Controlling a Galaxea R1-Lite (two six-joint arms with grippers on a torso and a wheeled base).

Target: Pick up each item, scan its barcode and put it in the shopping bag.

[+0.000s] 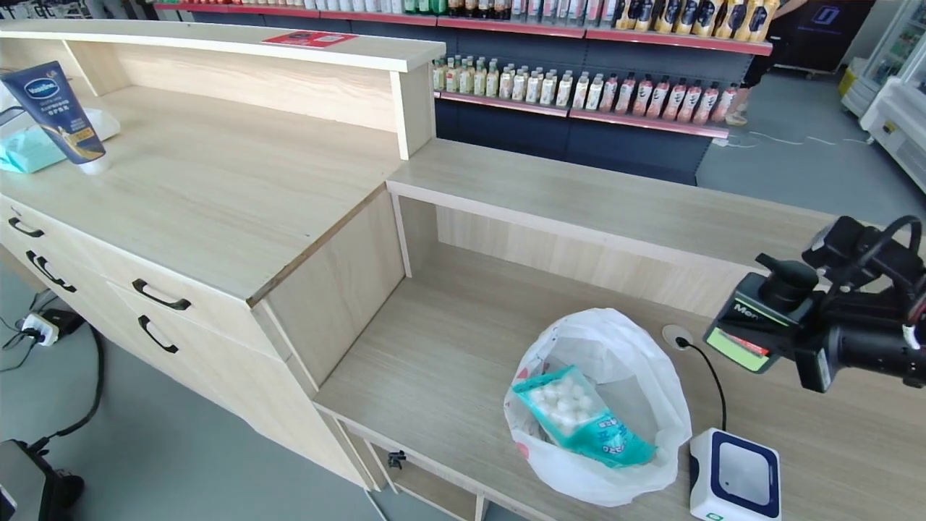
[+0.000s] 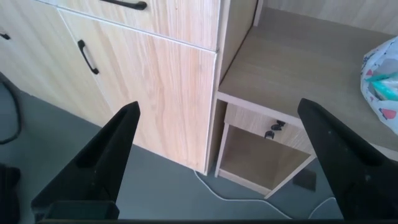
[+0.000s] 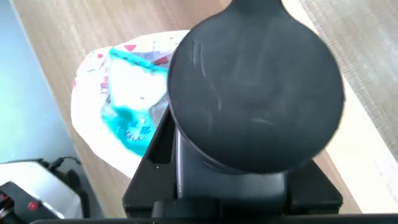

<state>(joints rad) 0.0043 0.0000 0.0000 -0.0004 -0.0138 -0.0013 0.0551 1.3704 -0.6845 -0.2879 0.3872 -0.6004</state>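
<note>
**Right gripper held the black pack above the tabletop; left gripper hung open by the cabinet**

The right arm came in from 3 o'clock in the head view, its forearm roughly level. The right gripper [image 1: 803,336] was clamped on a black box-shaped pack [image 1: 749,318] with a round black cap and a green label. It held the pack in the air over the lower pale wooden tabletop [image 1: 434,347], its cap upward.

At about 5 o'clock, the white plastic shopping bag [image 1: 615,347] stood on that tabletop with its mouth open. A teal packet of white cotton balls [image 1: 579,416] lay inside it. Just beside the bag, toward 4 o'clock, sat the white-and-navy barcode scanner [image 1: 734,474], window facing up, with a black cable [image 1: 712,383] leading from it.

On the higher tabletop [image 1: 217,195], at 10 o'clock and well apart from the bag, a blue squeeze tube [image 1: 54,112] stood on its cap. A teal tissue pack [image 1: 25,148] lay just beside it.

The left gripper [image 2: 219,104] hung low with its fingers spread wide and nothing between them. It was above the grey floor [image 2: 155,186] near the corner of the wooden cabinet [image 2: 155,74].
</note>
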